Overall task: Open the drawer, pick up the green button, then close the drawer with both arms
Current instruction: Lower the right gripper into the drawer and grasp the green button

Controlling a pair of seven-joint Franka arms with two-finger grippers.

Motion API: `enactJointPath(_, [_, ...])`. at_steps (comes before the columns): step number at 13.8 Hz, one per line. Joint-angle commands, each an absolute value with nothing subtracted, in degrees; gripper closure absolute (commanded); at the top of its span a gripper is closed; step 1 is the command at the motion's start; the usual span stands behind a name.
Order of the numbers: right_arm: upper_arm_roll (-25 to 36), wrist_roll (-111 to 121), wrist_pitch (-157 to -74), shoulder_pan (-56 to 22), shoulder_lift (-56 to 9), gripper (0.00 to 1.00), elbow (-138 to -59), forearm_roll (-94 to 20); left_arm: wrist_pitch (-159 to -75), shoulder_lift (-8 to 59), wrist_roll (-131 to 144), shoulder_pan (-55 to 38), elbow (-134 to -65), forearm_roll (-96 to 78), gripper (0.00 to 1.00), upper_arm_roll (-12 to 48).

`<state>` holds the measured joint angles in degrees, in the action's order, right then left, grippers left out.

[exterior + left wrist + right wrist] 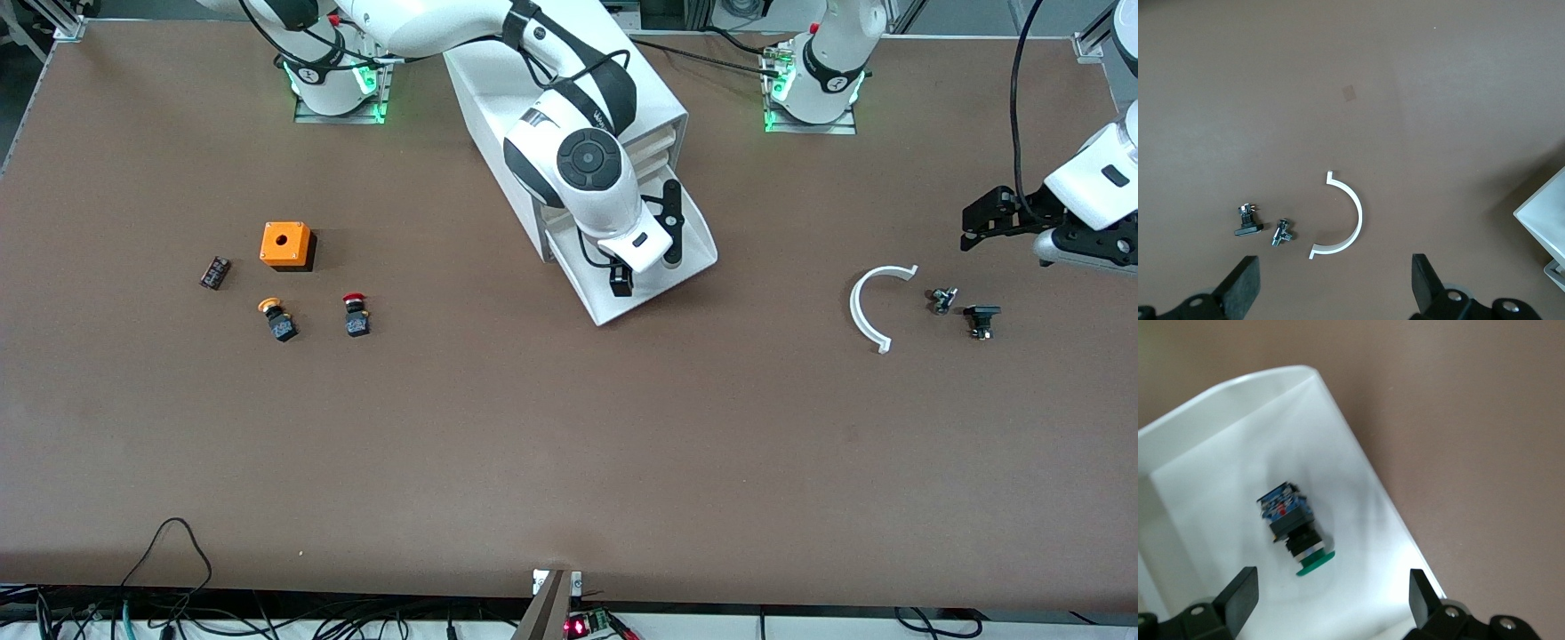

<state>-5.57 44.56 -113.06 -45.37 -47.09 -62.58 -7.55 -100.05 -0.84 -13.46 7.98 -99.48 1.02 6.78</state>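
Right wrist view | right tool (1331, 603) spread over drawer (1218, 453) | button (1295, 527) lying inside, between fingers

Robotics lab: two arms (569, 133) bolted to brown counter (498, 427), aluminium framing (53, 22), loose cables (178, 569) at edge.

drawer (689, 253) pulled open, right pincer (642, 258) over it
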Motion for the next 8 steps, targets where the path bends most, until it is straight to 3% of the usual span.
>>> enactJointPath(1, [-5.7,47.3,-111.2,-46.7,-48.5,0.0,-60.4,-4.2,-99.9,-0.4,-12.5,7.6,-98.9,2.6,0.0,6.9])
enactJointPath(8, [-5.7,47.3,-113.4,-48.9,-51.1,0.0,-60.1,-2.2,-99.8,-0.4,-12.5,7.6,-98.9,2.6,0.0,6.9])
